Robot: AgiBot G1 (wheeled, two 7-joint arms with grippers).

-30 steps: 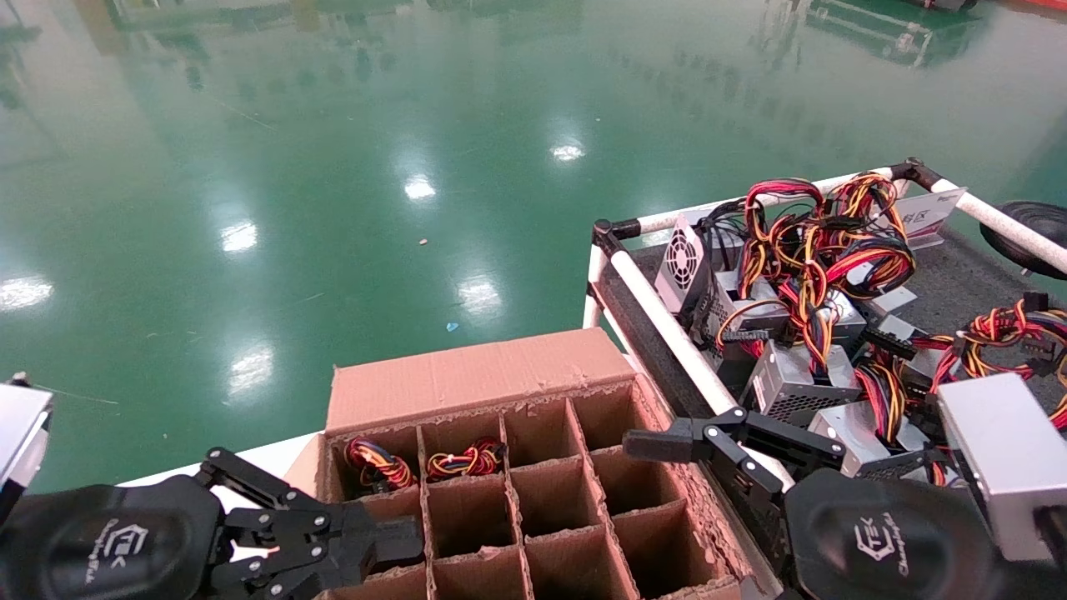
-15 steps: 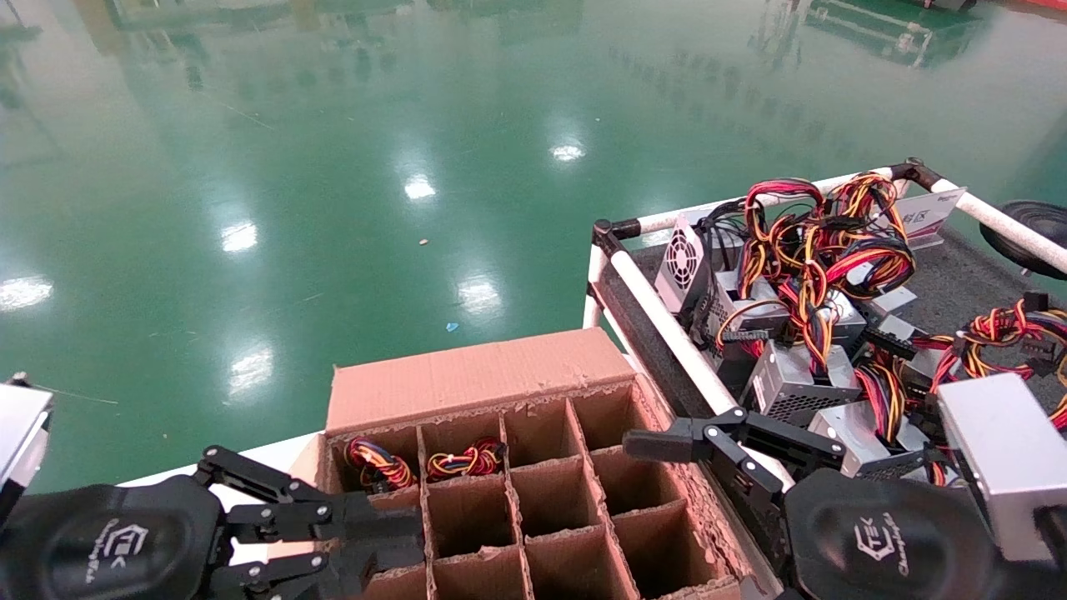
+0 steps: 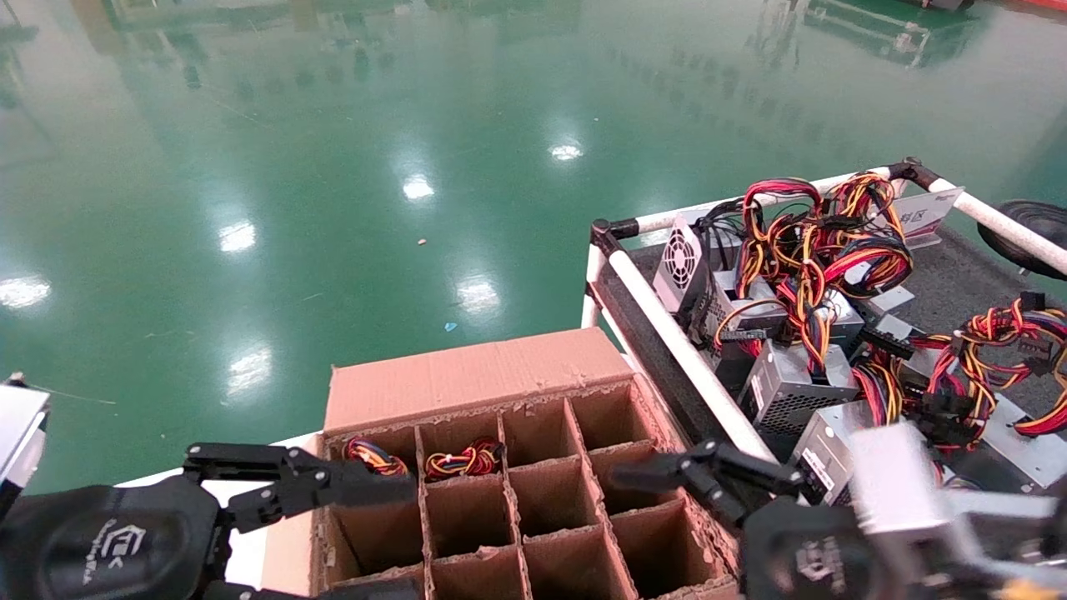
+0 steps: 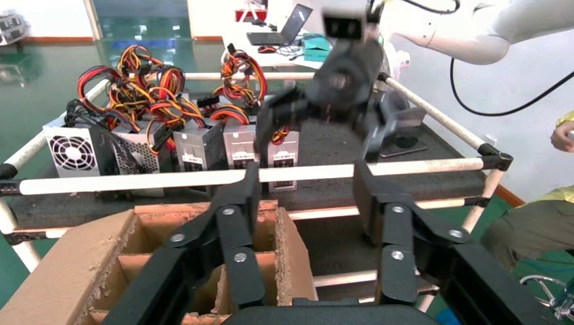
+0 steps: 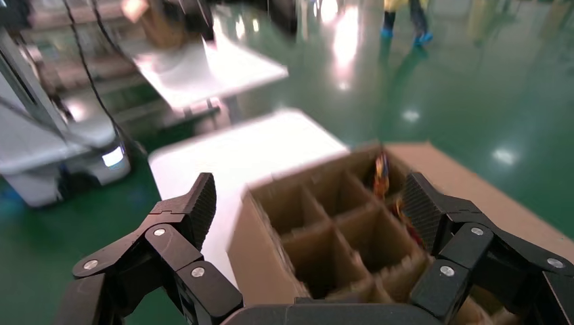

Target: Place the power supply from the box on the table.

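The box (image 3: 475,379) stands low in the middle of the head view, its cardboard grid open. In two far-left cells lie the wire bundles of one power supply (image 3: 371,457) and another (image 3: 465,458); their cases are hidden in the cells. My left gripper (image 3: 400,540) (image 4: 306,176) is wide open over the box's left cells, holding nothing. My right gripper (image 3: 646,508) (image 5: 308,196) is open and empty at the box's right edge, facing the grid. The table (image 3: 667,333) is on the right, with several power supplies (image 3: 800,379) on it.
The box (image 5: 318,230) rests on a white flat surface (image 5: 250,149). The table's white rail (image 4: 135,181) runs close along the box's right side. Tangled wires (image 3: 821,242) pile high on the table. Green floor lies beyond.
My left gripper has opened from nearly shut to wide, its upper finger rising over the far-left cells. My right arm has moved left and down towards the box.
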